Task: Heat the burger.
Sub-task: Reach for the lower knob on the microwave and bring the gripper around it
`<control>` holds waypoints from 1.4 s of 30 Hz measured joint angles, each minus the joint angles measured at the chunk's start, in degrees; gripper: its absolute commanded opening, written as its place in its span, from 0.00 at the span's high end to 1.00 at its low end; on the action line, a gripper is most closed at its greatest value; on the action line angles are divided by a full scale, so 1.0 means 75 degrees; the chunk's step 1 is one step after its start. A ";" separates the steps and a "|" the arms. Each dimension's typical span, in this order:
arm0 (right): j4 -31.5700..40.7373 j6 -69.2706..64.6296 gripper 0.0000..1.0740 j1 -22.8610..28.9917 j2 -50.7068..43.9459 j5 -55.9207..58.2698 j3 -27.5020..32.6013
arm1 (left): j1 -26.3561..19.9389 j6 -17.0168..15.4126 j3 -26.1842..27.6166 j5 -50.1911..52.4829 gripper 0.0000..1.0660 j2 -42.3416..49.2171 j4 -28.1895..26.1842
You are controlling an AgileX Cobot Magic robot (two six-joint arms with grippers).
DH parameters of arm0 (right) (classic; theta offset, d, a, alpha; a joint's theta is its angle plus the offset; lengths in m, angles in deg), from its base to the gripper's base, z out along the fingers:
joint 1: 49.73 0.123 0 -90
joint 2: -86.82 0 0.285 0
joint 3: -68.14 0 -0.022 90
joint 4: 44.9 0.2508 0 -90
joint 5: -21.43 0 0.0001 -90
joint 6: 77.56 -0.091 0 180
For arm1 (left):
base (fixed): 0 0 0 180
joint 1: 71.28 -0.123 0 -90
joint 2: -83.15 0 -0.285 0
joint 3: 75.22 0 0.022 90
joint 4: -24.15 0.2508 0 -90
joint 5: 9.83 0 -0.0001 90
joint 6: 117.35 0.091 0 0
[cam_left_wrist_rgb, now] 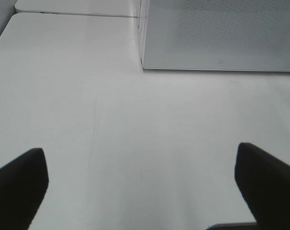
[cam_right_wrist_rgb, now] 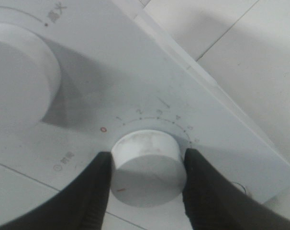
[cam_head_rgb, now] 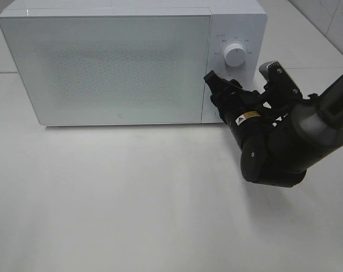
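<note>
Boxy white microwave (cam_head_rgb: 132,62), its speckled frosted door (cam_head_rgb: 75,73) shut, right gripper (cam_right_wrist_rgb: 146,162) clamped on its smooth round lower dial (cam_right_wrist_rgb: 145,148), left gripper (cam_left_wrist_rgb: 141,179) spread wide above matte table (cam_left_wrist_rgb: 87,96) before the microwave

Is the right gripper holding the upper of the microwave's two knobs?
No, the right gripper clasps the lower knob, while the upper knob stands free.

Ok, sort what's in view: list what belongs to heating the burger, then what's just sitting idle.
In the job:
- microwave, door closed
- lower dial
- right hand, clamped on that dial

Idle:
- upper dial
- left hand, open above the table

The burger shows in no view.
</note>
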 measured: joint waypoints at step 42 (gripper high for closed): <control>-0.0107 -0.1444 0.78 -0.0023 0.0000 0.0046 0.0000 | 0.0000 0.0000 0.0000 0.0000 0.08 0.0000 0.0000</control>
